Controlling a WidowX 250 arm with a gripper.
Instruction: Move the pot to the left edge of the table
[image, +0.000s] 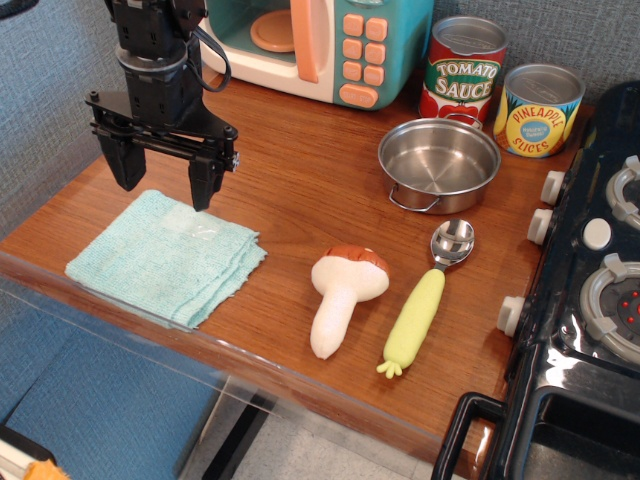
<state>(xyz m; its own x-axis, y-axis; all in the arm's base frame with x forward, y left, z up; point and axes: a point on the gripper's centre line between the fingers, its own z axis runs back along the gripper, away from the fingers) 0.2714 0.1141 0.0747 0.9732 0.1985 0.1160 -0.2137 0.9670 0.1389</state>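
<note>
The pot is a shallow shiny steel pot with wire loop handles. It stands empty on the wooden table, at the back right, in front of the two cans. My gripper is black, open and empty. It hangs fingers down over the far edge of a folded teal cloth at the left side of the table, far to the left of the pot.
A tomato sauce can and a pineapple slices can stand behind the pot. A toy microwave is at the back. A toy mushroom and a yellow-handled spoon lie in front. A black toy stove fills the right.
</note>
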